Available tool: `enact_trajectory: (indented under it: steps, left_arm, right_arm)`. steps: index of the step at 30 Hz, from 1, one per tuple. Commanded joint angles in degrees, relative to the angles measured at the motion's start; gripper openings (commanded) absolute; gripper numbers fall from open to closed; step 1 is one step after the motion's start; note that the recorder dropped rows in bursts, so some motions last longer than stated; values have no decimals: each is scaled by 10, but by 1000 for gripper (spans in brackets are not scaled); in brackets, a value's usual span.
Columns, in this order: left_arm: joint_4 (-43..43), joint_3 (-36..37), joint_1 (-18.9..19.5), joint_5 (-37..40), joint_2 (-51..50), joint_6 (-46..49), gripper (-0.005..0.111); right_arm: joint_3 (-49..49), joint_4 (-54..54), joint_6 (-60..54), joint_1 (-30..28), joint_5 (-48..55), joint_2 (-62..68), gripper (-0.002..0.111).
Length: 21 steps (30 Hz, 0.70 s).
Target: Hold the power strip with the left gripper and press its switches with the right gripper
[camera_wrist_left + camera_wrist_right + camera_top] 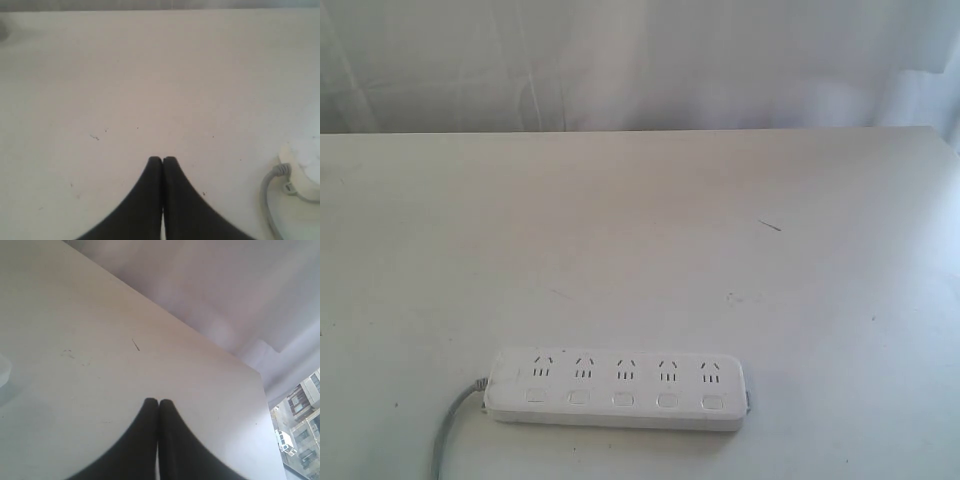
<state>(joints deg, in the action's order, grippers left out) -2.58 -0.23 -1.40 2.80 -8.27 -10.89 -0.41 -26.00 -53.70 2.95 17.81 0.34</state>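
The white power strip (618,389) lies flat near the table's front edge in the exterior view, its row of white switches (623,399) along the near side and its grey cord (448,430) trailing off at the left end. Neither arm shows in that view. In the left wrist view my left gripper (162,159) is shut on nothing above bare table, with the strip's rounded cord end (302,167) and cord (267,200) off to one side, apart from the fingers. My right gripper (158,401) is shut and empty over bare table; a pale blurred edge (4,371) shows at that frame's border.
The white table (640,240) carries small dark marks, among them a short dash (770,225). A white curtain (640,60) hangs behind its far edge. The right wrist view shows the table's corner edge (262,390) and buildings (300,425) outside.
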Motion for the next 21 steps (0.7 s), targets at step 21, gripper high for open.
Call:
enact_trajectory:
  steps: [21]
  left_arm:
    - [81,2,49,106,83,-24,0]
  right_arm:
    - [4,-3,-1,-1,-2,-3,0]
